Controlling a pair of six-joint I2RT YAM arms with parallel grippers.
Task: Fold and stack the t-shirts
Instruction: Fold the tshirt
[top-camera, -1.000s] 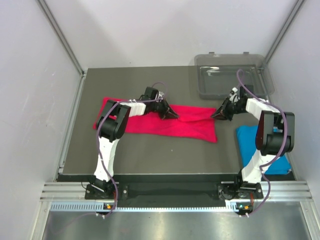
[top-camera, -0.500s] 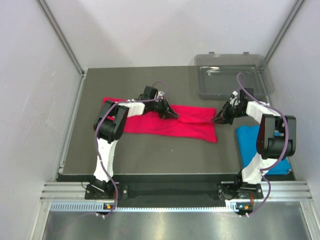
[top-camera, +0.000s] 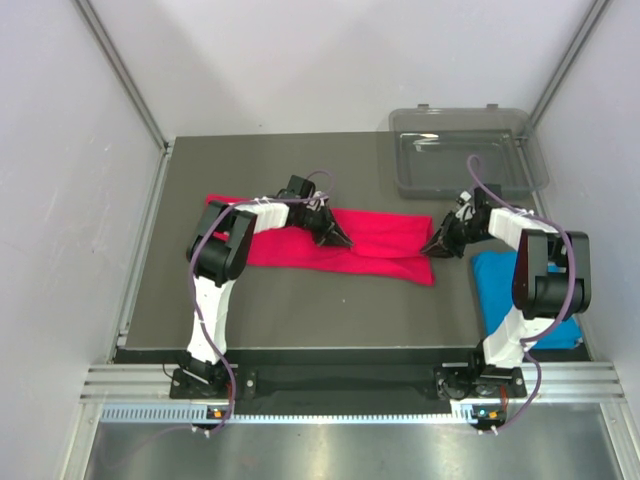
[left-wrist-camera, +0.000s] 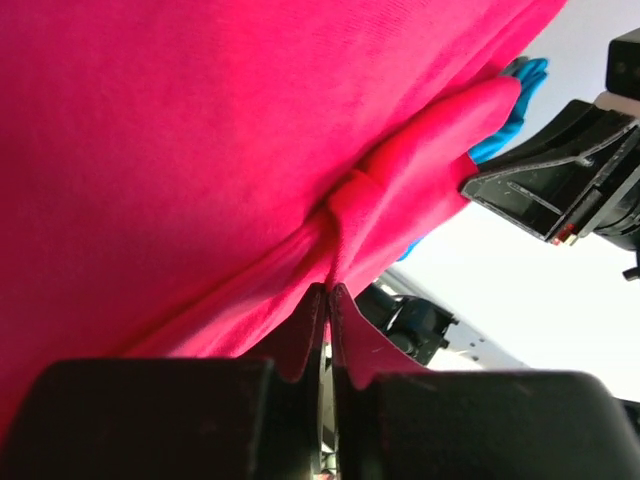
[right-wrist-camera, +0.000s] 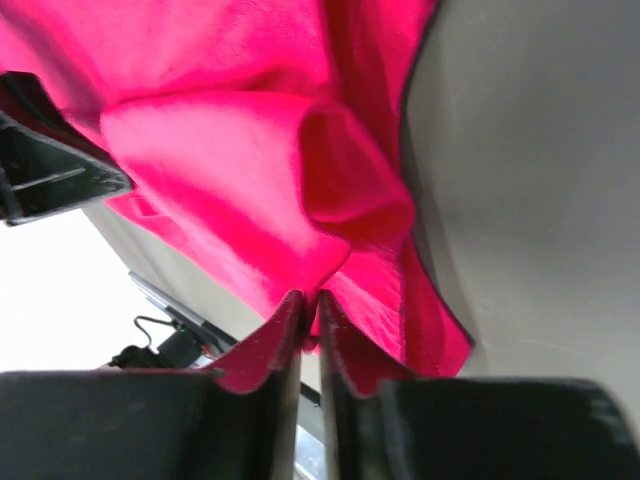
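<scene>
Left jaws and right jaws each pinch the crimson-pink t-shirt (top-camera: 380, 240) spanning the gap between them; blue t-shirt (top-camera: 490, 290) lies beside the right jaws.

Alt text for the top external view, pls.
The left gripper pinches a pink shirt mid-length, the right gripper its right end; it lies as a long band across a dark table. A blue shirt lies at the right edge, a clear tray at the far right corner.

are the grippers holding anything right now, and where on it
Both pinch the pink t-shirt: the left gripper holds a bunched fold near its middle, the right gripper a bunched fold at its right-hand end.
</scene>
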